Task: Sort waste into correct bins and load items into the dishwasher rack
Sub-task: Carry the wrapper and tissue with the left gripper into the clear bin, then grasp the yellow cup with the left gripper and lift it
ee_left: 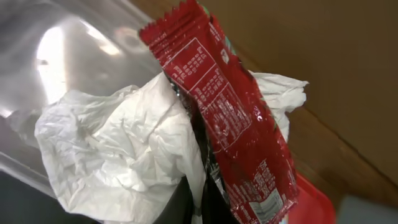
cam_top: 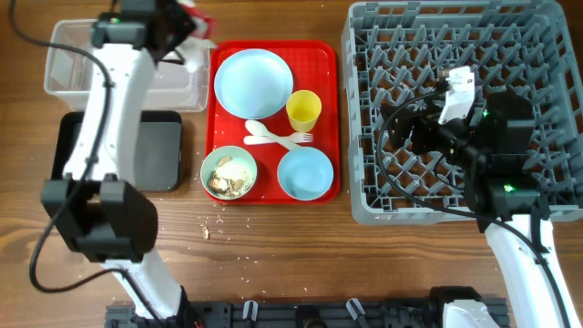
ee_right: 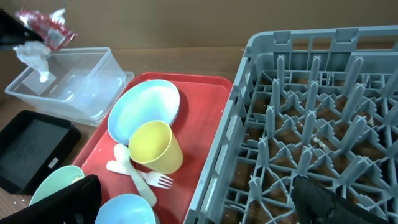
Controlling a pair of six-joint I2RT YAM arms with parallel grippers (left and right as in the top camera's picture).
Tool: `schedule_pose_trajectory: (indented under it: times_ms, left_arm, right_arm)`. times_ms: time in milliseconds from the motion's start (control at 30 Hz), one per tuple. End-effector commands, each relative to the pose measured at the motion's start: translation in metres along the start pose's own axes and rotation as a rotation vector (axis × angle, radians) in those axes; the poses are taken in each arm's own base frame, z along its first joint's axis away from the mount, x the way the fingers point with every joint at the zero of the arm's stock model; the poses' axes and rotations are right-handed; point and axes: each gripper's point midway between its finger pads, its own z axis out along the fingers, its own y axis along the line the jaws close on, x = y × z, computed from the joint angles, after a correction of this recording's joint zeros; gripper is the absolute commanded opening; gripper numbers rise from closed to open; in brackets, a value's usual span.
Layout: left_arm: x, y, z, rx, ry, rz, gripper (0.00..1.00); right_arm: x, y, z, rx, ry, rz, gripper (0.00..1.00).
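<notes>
My left gripper (cam_top: 187, 25) is shut on the red sauce packet (ee_left: 230, 118) and the crumpled white napkin (ee_left: 118, 149), held over the right end of the clear tub (cam_top: 64, 68). The black tray (cam_top: 162, 150) lies in front of the tub. On the red serving tray sit the blue plate (cam_top: 253, 82), yellow cup (cam_top: 303, 111), white spoon and fork (cam_top: 273, 137), a bowl with food scraps (cam_top: 229, 173) and an empty blue bowl (cam_top: 304, 173). My right gripper (ee_right: 196, 186) is open and empty above the left part of the grey rack (cam_top: 537, 182).
The red serving tray (cam_top: 323, 55) lies between the bins and the rack. Crumbs (cam_top: 206, 231) are scattered on the wooden table in front of it. The rack holds nothing but its upright pegs. The tub's rim (ee_left: 37, 168) shows in the left wrist view.
</notes>
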Motion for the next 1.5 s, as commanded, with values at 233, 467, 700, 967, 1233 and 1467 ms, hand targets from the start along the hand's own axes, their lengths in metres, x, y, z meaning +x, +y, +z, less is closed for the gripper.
schedule_pose_trajectory:
  times_ms: [233, 467, 700, 967, 1233, 1467]
  left_arm:
    - [-0.005, 0.094, 0.113, -0.162, 0.059, -0.096, 0.95]
    - [0.028, -0.030, 0.031, 0.386, 0.207, 0.300, 0.93]
    - [0.206, -0.106, -0.005, 0.583, 0.527, 0.827, 0.90]
    - [0.265, -0.091, 0.010, 0.395, 0.620, 0.989, 0.83]
    - [0.259, -0.084, 0.026, 0.362, 0.612, 0.972, 0.71]
    - [0.278, -0.084, 0.035, 0.350, 0.646, 0.966, 0.35]
  right_arm:
    - [-0.013, 0.003, -0.001, -0.018, -0.025, 0.002, 1.00]
    - [-0.013, 0.003, -0.001, -0.019, -0.026, 0.002, 1.00]
    - [-0.011, 0.004, -0.001, -0.022, -0.016, 0.007, 1.00]
    - [-0.005, 0.003, -0.001, -0.020, 0.006, 0.019, 1.00]
    - [-0.005, 0.003, -0.001, -0.020, 0.006, 0.019, 1.00]
    - [-0.005, 0.003, -0.001, -0.020, 0.006, 0.019, 1.00]
